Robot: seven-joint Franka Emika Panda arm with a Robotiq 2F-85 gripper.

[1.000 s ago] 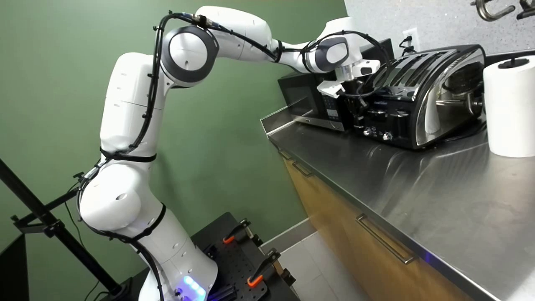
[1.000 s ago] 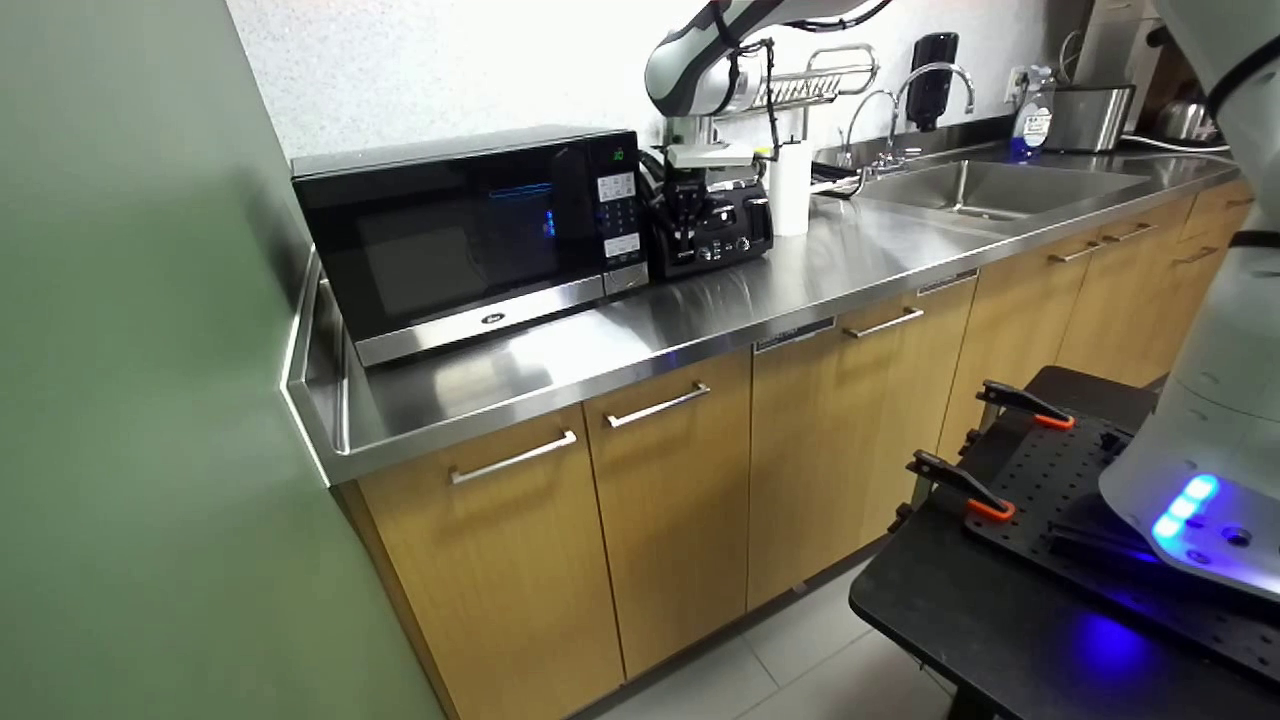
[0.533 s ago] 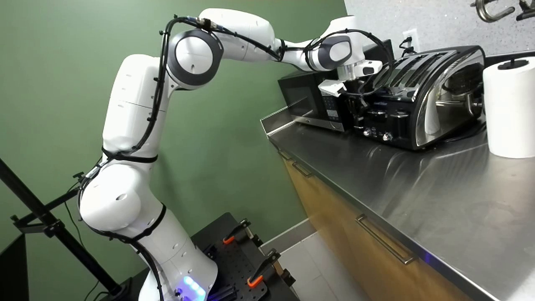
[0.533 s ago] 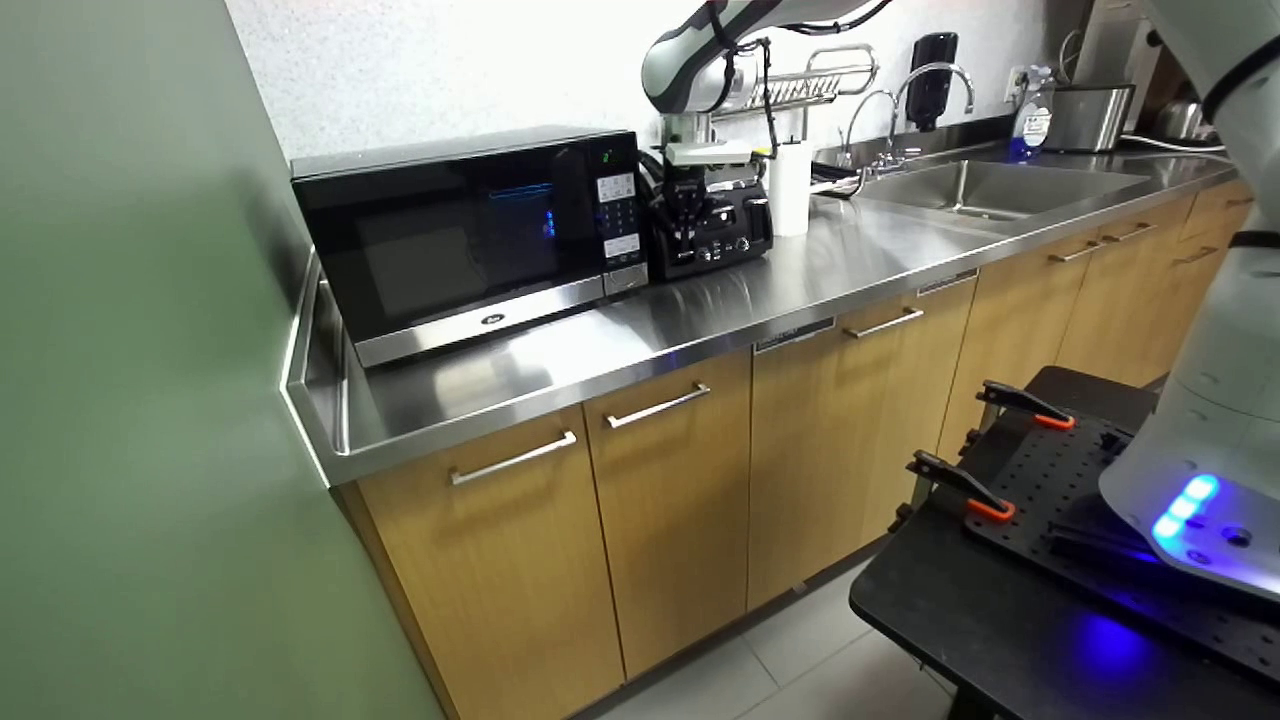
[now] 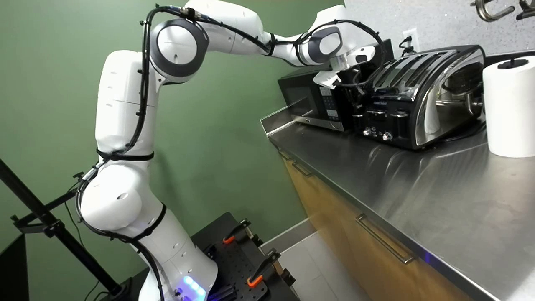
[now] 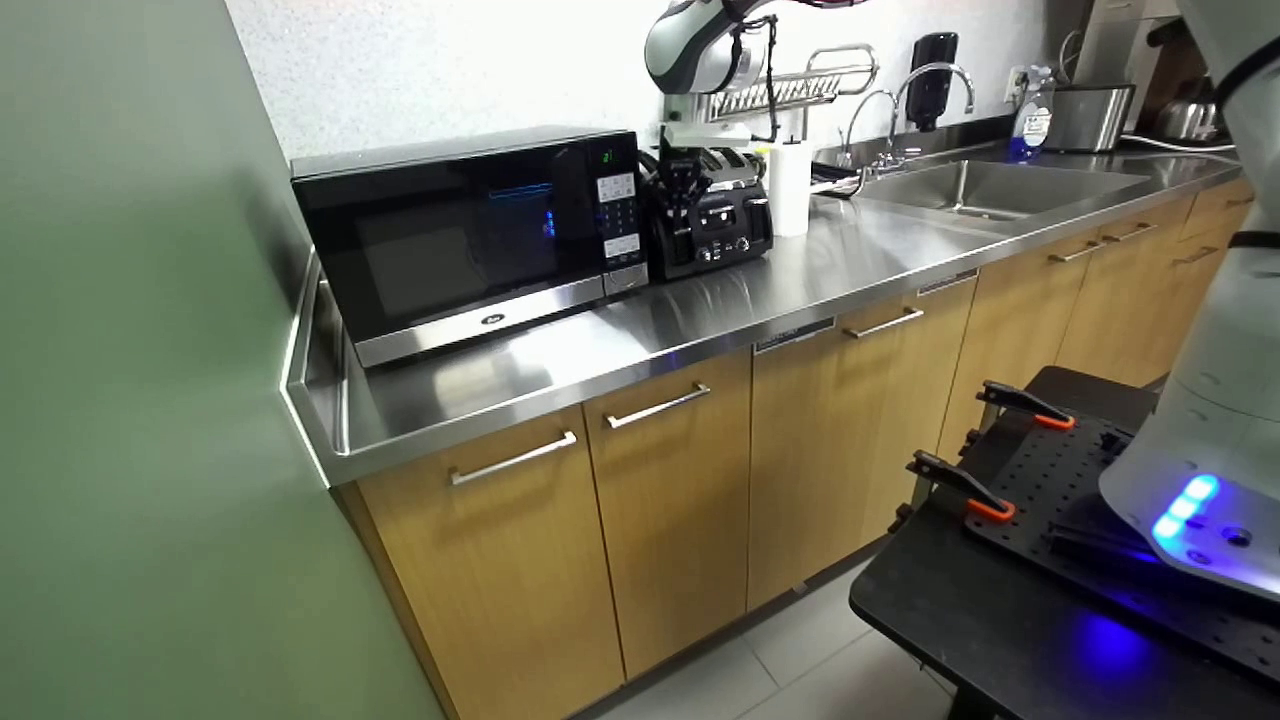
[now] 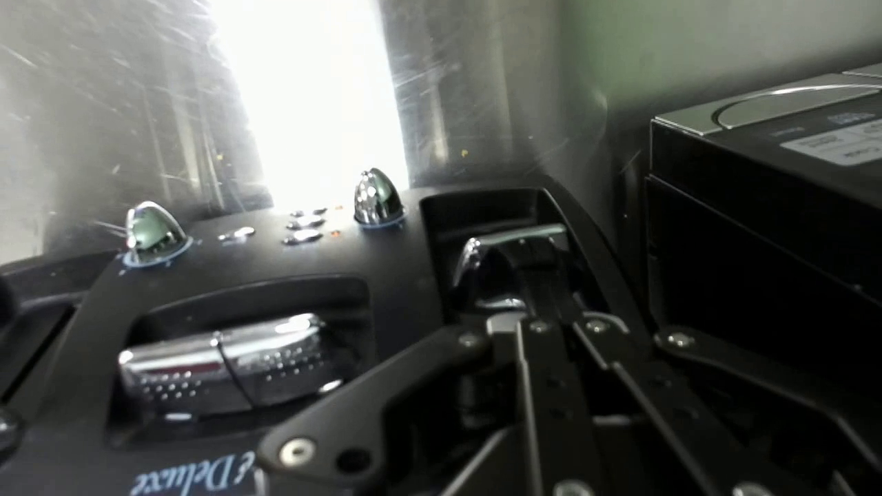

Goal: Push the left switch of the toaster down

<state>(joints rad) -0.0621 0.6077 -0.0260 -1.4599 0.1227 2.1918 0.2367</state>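
Note:
The black and chrome toaster (image 5: 449,96) stands on the counter beside the microwave; it also shows in the wrist view (image 7: 406,282). Its left lever (image 7: 486,269) is a chrome piece in a recess at the right of the wrist view. Its bright edge shows in both exterior views (image 5: 357,116) (image 6: 682,232), about level with the other levers. My gripper (image 7: 543,275) has its fingers together, pointing down over the left lever, with nothing between them; it shows in both exterior views (image 5: 357,104) (image 6: 681,212). The fingertips overlap the lever; I cannot tell if they touch.
The microwave (image 6: 460,240) stands close beside the toaster, and its edge (image 7: 744,200) is near the gripper. A middle lever (image 7: 227,358) and chrome knobs (image 7: 379,196) share the toaster front. A paper towel roll (image 5: 510,110) stands on the steel counter (image 5: 451,188).
My gripper dipped slightly, then rose and drew back a little in the last half second. The bright edge of the left lever under it is higher than before.

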